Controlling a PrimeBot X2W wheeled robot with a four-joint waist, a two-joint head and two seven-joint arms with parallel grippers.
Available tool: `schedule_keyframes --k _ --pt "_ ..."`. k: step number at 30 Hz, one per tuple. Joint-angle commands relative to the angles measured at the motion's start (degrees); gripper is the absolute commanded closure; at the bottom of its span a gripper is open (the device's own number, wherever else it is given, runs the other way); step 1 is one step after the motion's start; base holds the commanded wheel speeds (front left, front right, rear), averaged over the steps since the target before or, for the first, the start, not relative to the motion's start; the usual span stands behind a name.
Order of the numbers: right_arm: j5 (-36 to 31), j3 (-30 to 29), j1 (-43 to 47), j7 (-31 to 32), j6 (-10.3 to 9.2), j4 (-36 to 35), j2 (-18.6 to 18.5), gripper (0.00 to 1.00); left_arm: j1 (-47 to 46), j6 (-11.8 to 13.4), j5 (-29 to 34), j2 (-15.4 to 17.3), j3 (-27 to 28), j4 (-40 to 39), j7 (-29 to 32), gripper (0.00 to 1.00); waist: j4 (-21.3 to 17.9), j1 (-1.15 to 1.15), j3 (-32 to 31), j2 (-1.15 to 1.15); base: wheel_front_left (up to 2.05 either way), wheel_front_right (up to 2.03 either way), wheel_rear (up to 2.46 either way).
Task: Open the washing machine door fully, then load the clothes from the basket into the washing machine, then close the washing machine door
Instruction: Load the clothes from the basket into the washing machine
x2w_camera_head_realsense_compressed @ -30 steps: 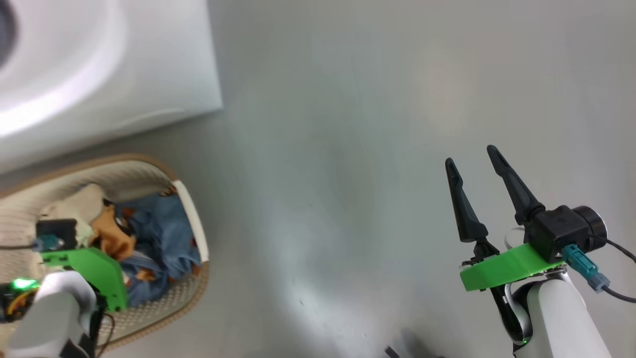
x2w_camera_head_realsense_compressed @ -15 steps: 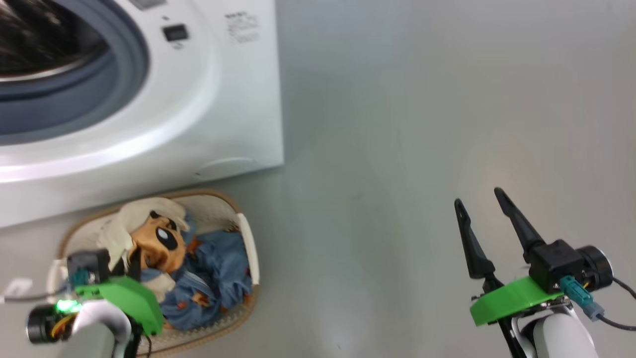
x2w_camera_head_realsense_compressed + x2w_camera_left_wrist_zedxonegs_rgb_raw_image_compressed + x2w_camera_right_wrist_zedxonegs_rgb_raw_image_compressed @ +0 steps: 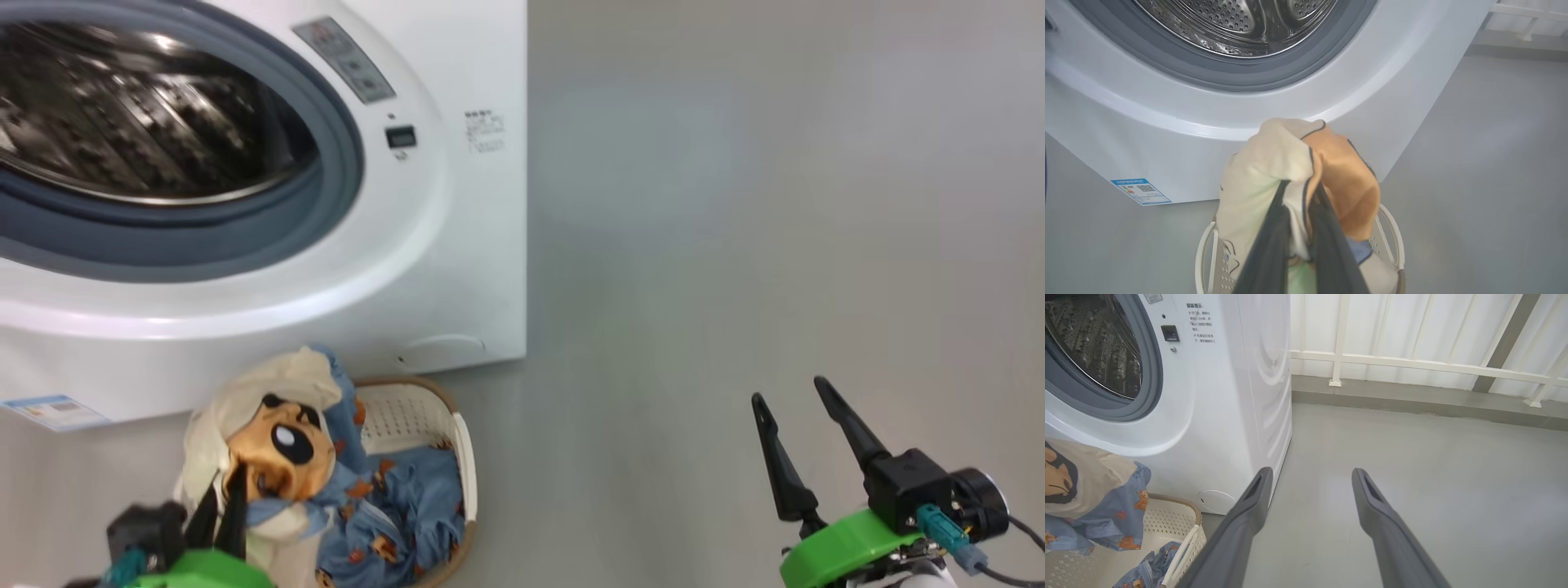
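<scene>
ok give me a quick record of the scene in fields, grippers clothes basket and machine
left gripper: shut on the cream garment, held up above the basket
right gripper: open, holding nothing, over the floor
blue garment: in the basket, separate blue cloth hanging up beside the cream one
washing machine: drum uncovered, no clothes seen in its visible part
basket position: on the floor in front of the machine

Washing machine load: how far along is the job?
Done: the washing machine shows its drum uncovered, so the door is open. In hand: the left gripper is shut on the cream garment above the basket; light blue cloth trails beneath it; the right gripper is open. Left: both garments into the drum, then closing the door.
</scene>
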Motion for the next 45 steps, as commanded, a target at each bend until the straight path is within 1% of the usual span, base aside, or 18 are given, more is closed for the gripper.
schedule_keyframes --k 1,5,10,16,24,30,32,38,42,45 --pt "0.34 1.2 0.5 0.12 0.09 -1.6 -0.26 0.0 0.79 0.56 0.9 0.97 2.71 -2.96 -0.79 1.0 1.88 0.0 -3.6 0.0 0.0 0.0 0.0" --pt "0.4 0.94 1.87 0.48 0.09 -1.96 -0.26 0.0 4.63 0.52 1.27 -0.3 4.22 -7.92 -0.79 1.0 2.22 0.0 -5.67 0.0 0.0 0.0 0.0" --pt "0.74 0.91 3.54 0.93 0.09 -2.37 -0.26 0.0 8.37 0.31 1.71 -2.07 5.62 -11.98 -0.79 1.0 2.46 0.0 -7.74 0.0 0.0 0.0 0.0" --pt "1.13 1.43 4.28 1.11 0.09 -2.58 -0.26 0.0 10.43 -0.21 2.13 -3.36 7.26 -14.39 -0.8 1.0 2.46 0.0 -8.66 0.0 0.0 0.0 0.0" --pt "1.46 1.87 4.31 1.13 0.09 -2.86 -0.26 0.0 11.01 -1.67 3.41 -4.26 9.03 -16.22 -0.8 1.0 2.19 0.0 -8.32 0.0 0.0 0.0 0.0" --pt "1.51 1.95 3.89 0.96 0.09 -2.87 -0.26 0.0 10.39 -2.65 3.8 -5.12 10.45 -17.26 -0.8 1.0 1.67 0.0 -7.03 0.0 0.0 0.0 0.0" --pt "1.52 1.9 3.66 0.87 0.09 -2.95 -0.26 0.0 9.87 -3.1 3.07 -5.67 11.17 -17.44 -0.8 1.0 1.47 0.0 -6.26 0.0 0.0 0.0 0.0" --pt "1.46 1.72 2.57 0.72 0.09 -3.29 -0.26 0.0 6.29 -4.1 1.97 -6.42 13.57 -18.2 -0.8 1.0 0.7 0.0 -2.52 0.0 0.0 0.0 0.0" --pt "2.03 1.53 1.62 0.65 0.09 -3.55 -0.26 0.0 2.18 -4.92 1.34 -6.22 15.12 -18.3 -0.8 1.0 -0.09 0.0 0.89 0.0 0.0 0.0 0.0" --pt "1.79 1.45 0.71 0.56 0.09 -3.76 -0.26 0.0 -1.41 -5.63 1.45 -4.89 15.61 -17.47 -0.8 1.0 -0.94 0.0 3.56 0.0 0.0 0.0 0.0"
